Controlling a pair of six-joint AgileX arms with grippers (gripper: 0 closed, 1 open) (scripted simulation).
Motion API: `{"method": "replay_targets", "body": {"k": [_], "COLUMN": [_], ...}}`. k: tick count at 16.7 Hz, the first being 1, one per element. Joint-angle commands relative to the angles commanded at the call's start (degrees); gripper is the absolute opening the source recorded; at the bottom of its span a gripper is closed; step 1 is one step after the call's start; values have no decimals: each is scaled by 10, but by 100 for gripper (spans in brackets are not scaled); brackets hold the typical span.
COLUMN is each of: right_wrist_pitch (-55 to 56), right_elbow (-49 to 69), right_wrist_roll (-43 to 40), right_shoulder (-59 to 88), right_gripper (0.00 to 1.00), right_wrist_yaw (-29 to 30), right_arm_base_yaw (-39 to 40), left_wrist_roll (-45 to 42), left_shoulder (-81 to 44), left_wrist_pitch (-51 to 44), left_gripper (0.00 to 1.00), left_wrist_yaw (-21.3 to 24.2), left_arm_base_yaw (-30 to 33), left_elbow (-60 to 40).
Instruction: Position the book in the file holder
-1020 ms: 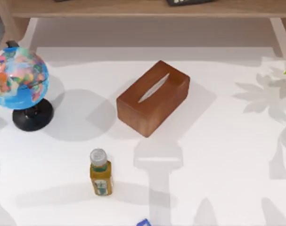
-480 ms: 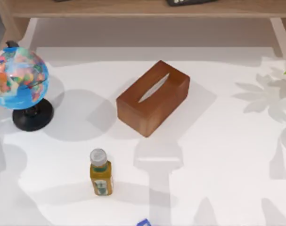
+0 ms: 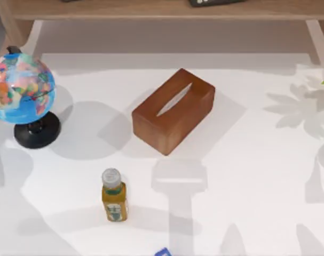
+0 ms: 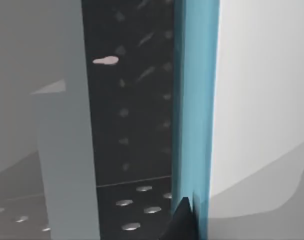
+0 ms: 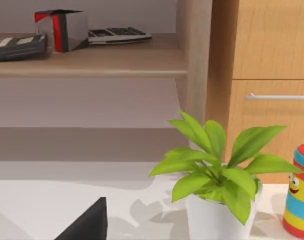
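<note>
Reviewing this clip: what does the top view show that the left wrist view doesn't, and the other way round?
Top view: a globe at the table's left, a brown tissue box near the middle, a yellow bottle in front of it, and a wooden shelf at the back.

Left wrist view: a close look at a blue book edge beside a dark perforated file holder, with a dark gripper fingertip.

Shared: the white table.

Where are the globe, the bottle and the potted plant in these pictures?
globe (image 3: 20, 88), top view, on the blue of its sphere.
bottle (image 3: 114, 201), top view, on its yellow body below the cap.
plant (image 5: 217, 170), right wrist view, on its green leaves above the white pot.
</note>
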State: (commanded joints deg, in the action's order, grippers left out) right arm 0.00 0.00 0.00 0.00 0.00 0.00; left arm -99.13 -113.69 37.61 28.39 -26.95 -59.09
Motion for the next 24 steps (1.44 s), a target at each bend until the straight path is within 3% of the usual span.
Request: {"method": "replay_targets", "body": {"k": [5,18,24], "right_wrist_pitch": [0,0,0], "right_elbow": [0,0,0], "right_wrist_roll": [0,0,0], "right_shoulder": [0,0,0], "right_gripper": [100,100,100], "right_wrist_yaw": [0,0,0], "right_arm_base_yaw": [0,0,0], "left_wrist_roll": [1,1,1], "left_shoulder": [-6,-6,-6], "left_wrist_pitch": [-1,-1,-1], "left_gripper": [0,98,100], "left_wrist_yaw": [-1,-1,-1], "left_arm_base_yaw": [4,4,4], "left_elbow": [-5,-5,-5]}}
